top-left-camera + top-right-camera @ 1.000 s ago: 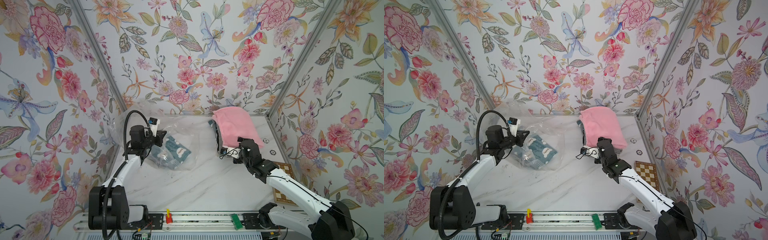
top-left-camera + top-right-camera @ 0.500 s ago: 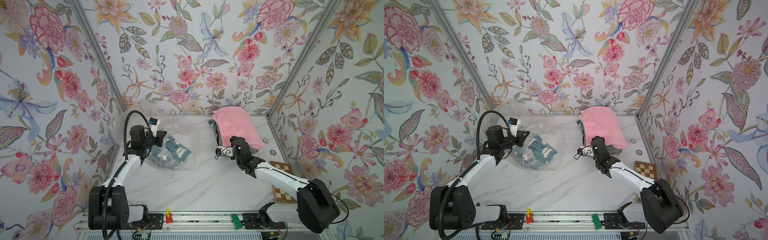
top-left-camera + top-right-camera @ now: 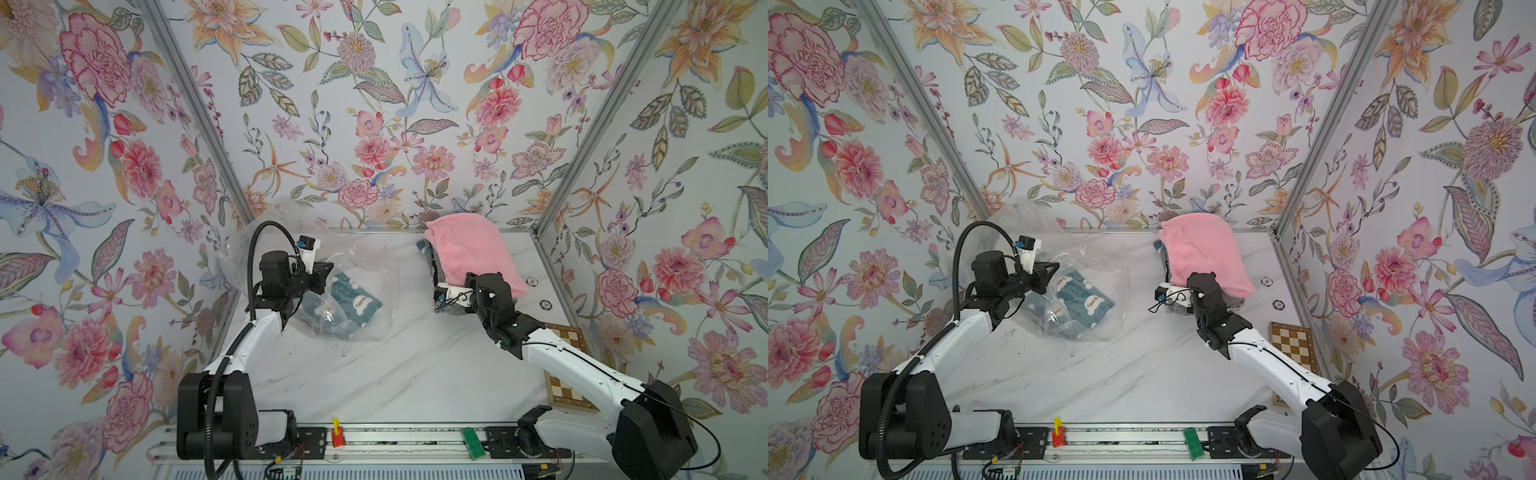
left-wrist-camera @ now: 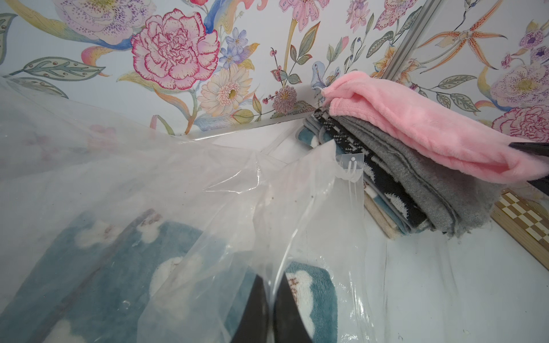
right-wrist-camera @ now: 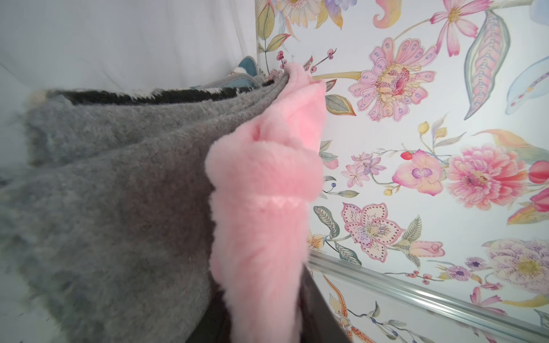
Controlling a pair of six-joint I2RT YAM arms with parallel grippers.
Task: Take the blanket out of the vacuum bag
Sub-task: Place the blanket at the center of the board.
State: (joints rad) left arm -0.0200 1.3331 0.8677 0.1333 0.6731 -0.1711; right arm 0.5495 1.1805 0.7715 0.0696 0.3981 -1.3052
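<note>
Left gripper (image 4: 270,279) is clamped tight on a fold of the vacuum bag (image 3: 365,266), with the clear film caught between its black fingers (image 4: 252,308). From my seat the bag lies crumpled on the far left part of the marble table (image 3: 395,374). The teal blanket (image 3: 353,299) with white clouds sits folded inside the bag, just right of that gripper.

My right gripper (image 5: 264,285) is over at the far right, at the near edge of a pile of folded blankets. The pink blanket (image 3: 473,253) lies on top of the pile, with a grey blanket (image 5: 118,208) under it and a black-and-white blanket (image 4: 338,130) lower down. In the right wrist view the pink edge fills the gap between the jaws, which stand either side of it. Whether they have it pinched firm I cannot tell.

A chessboard (image 3: 571,397) lies on the near right under the right arm, well apart from the bag.
</note>
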